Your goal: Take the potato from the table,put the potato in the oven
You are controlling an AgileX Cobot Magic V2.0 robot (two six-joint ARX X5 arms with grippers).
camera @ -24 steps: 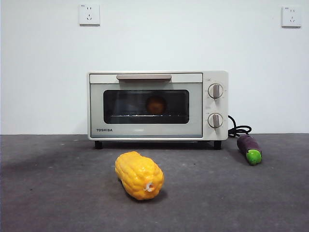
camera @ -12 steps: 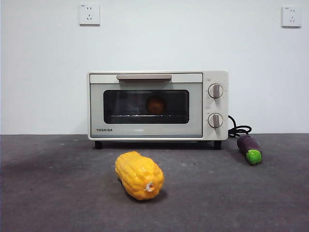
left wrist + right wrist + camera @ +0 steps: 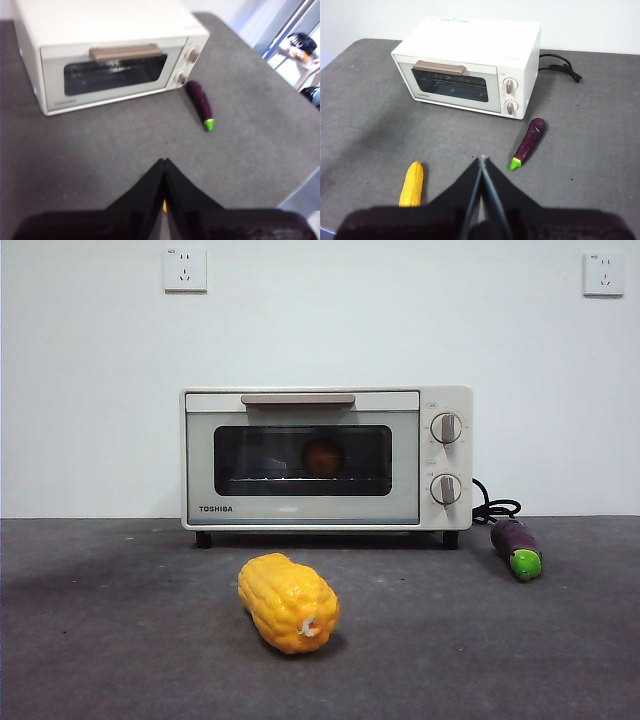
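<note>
Both arms are pulled back and high above the desk [image 3: 100, 660]. From my left wrist camera the left claw [image 3: 164, 161] is clenched on nothing, its two black jaws pressed together to a point, hanging over bare grey surface in front of the oven [image 3: 107, 55]. A sliver of yellow shows just under the jaws; I take it for the corn, though the view is too blurred to be sure. The right claw [image 3: 482, 159] is likewise clenched and empty, jaws meeting at a thin seam.

The potato [image 3: 323, 457] sits inside the oven, a dim brownish-orange ball on the rack behind the dark glass door, which is closed. The oven stands at the far edge of the desk, close to the wall, its black cord [image 3: 495, 510] coiled beside the knob side.

The corn [image 3: 289, 602] lies on the open desk well in front of the oven, toward the near edge. The eggplant [image 3: 516, 548] lies just off the oven's knob-side corner, its green tip toward the near edge. Nothing stands between the claws and the oven door.

The desk is dark grey and mottled. Behind it is a plain white wall with two sockets [image 3: 185, 270].
</note>
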